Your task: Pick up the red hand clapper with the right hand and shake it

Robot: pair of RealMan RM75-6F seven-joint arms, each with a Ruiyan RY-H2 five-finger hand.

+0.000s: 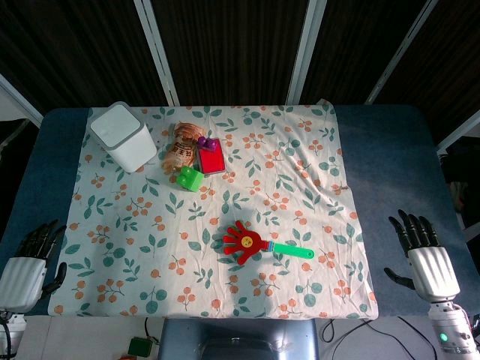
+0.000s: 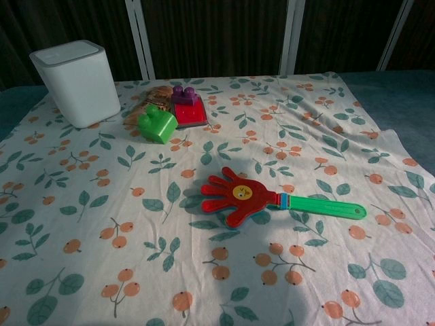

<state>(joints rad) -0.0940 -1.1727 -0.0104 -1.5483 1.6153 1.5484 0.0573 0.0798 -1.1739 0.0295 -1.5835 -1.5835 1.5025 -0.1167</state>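
The red hand clapper [image 1: 246, 243] lies flat on the patterned cloth, its red palm with a yellow face pointing left and its green handle [image 1: 294, 251] pointing right. The chest view shows the clapper [image 2: 238, 196] at centre right, handle [image 2: 326, 207] toward the right edge. My right hand [image 1: 424, 253] rests at the table's right side, fingers spread, holding nothing, well right of the handle. My left hand [image 1: 28, 262] sits at the front left corner, fingers apart and empty. Neither hand appears in the chest view.
A white box [image 1: 124, 136] stands at the back left. Beside it lie a green block [image 1: 189, 178], a red tray with a purple piece [image 1: 211, 157] and a brown snack packet [image 1: 182, 144]. The floral cloth [image 1: 300, 165] covers the blue table [image 1: 382, 150].
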